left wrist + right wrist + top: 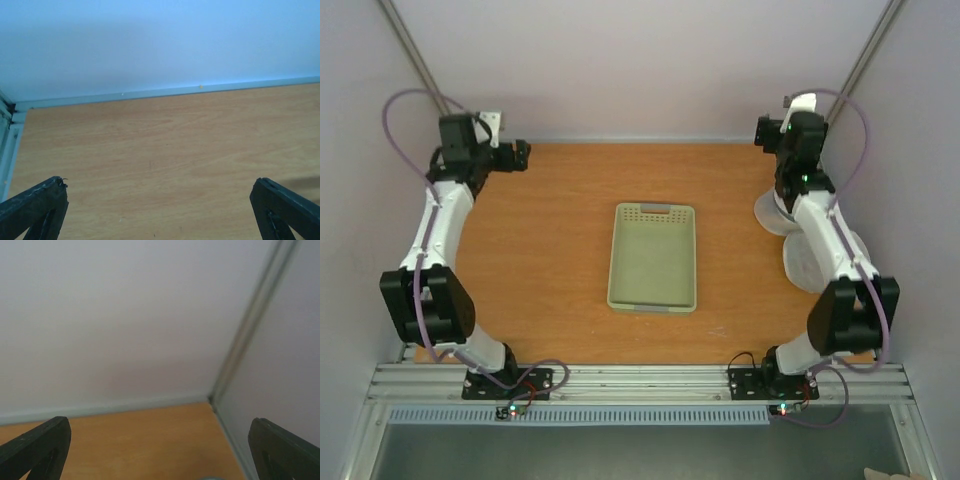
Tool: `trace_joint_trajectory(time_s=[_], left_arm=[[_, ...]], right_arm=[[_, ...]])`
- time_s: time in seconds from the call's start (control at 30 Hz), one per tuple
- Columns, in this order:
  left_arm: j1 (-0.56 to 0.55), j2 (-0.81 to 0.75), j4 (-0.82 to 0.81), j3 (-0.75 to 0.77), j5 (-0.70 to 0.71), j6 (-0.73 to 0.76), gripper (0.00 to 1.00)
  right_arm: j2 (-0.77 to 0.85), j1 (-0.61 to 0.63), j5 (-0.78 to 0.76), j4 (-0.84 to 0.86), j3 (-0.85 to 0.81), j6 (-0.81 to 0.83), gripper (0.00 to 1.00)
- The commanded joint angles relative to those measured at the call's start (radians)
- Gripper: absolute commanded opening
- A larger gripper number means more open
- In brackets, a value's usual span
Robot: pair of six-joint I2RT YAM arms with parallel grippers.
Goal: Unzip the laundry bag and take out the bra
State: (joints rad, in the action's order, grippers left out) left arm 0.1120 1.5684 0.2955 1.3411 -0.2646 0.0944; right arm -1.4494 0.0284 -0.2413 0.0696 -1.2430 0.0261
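Note:
Pale white mesh that I take for the laundry bag [804,262] lies at the table's right side, mostly hidden under my right forearm. A second pale round piece [767,214] lies just behind it; I cannot tell if it is part of the same bag. No zip shows. The bra is hidden or out of view. My left gripper [518,155] [160,212] is open and empty over the back left of the table. My right gripper [772,128] [160,452] is open and empty, raised near the back right corner, above and behind the mesh.
A pale green plastic tray [653,297] sits empty in the middle of the wooden table. The back wall and side walls close the table in. The metal rail with both arm bases runs along the near edge.

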Motion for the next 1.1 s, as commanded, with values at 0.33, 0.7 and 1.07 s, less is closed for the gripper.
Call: trace_joint_trajectory(time_s=[0.33,0.7,1.07], left_arm=[[-0.003,-0.096,0.6,0.235,-0.271,0.118,0.99],[-0.003,-0.083,0.602,0.221,-0.286,0.1,0.99],[-0.003,-0.063,0.624,0.24,-0.365,0.054,0.99]], right_arm=[[-0.37,-0.03,-0.221,-0.696,-0.308,0.035,0.99],[-0.541,0.002,-0.558,-0.741,-0.333,0.04,0.75],[-0.409,0.099,-0.579,-0.67,-0.341,0.136,0.01]])
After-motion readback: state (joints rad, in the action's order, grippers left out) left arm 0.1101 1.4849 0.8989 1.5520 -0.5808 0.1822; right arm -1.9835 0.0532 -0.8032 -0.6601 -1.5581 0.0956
